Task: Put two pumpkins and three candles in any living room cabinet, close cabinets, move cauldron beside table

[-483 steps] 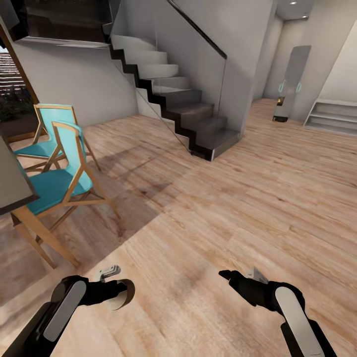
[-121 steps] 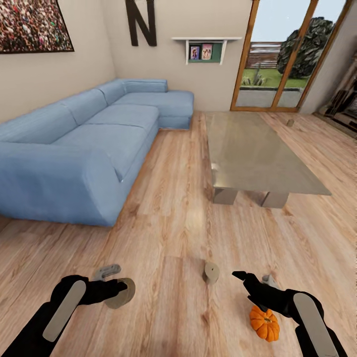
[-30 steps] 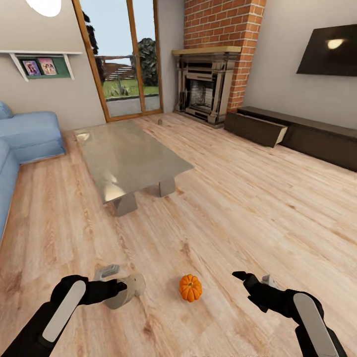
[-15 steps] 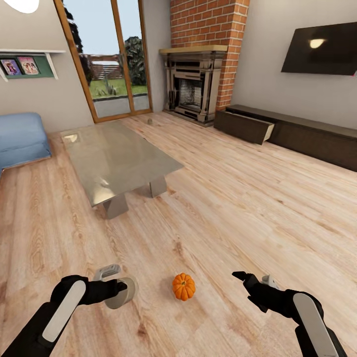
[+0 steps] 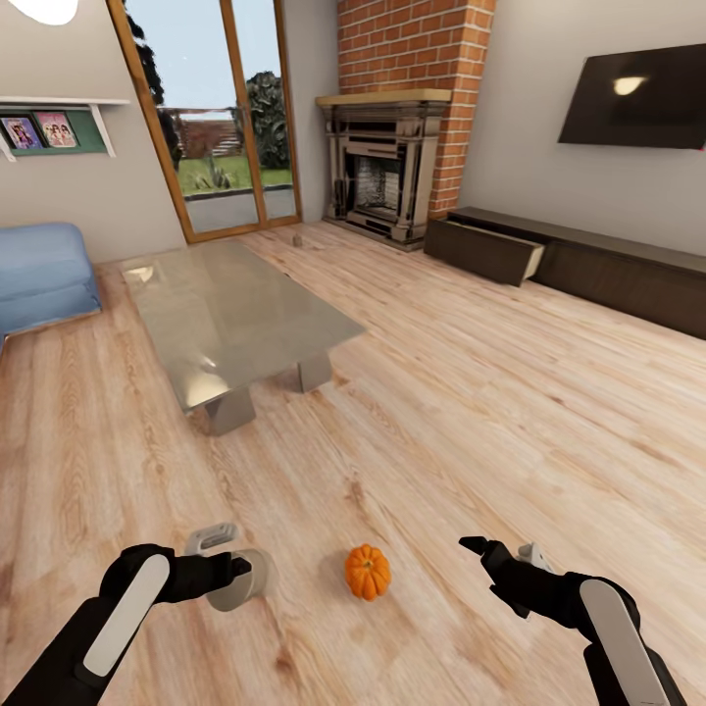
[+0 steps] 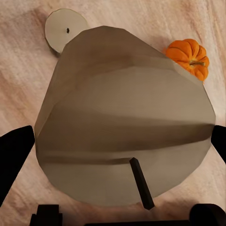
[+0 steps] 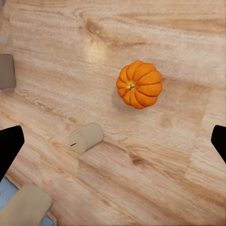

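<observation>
A small orange pumpkin (image 5: pixel 368 572) (image 6: pixel 188 56) (image 7: pixel 139 84) sits on the wood floor between my two arms. My left gripper (image 5: pixel 235 571) (image 6: pixel 117 150) is shut on a beige candle (image 5: pixel 239 586) (image 6: pixel 122 127). Another candle (image 6: pixel 63 28) (image 7: pixel 86 137) lies on the floor just beyond it. A further candle (image 5: pixel 297 238) stands far off by the glass door. My right gripper (image 5: pixel 500 549) (image 7: pixel 113 141) hangs open above the floor to the right of the pumpkin. The long dark-brown cabinet (image 5: pixel 628 279) runs along the right wall, with one drawer (image 5: pixel 485 251) pulled out. The cauldron is out of view.
A low glass table (image 5: pixel 235 314) stands ahead to the left, with the blue sofa (image 5: pixel 44 275) beyond it. A brick fireplace (image 5: pixel 387 181) is in the far corner and a TV (image 5: pixel 632 98) hangs above the cabinet. Open wood floor lies between me and the cabinet.
The view has swung right over the last second, then nearly settled. The left gripper still holds the candle and the right stays open. The pumpkin stays on the floor.
</observation>
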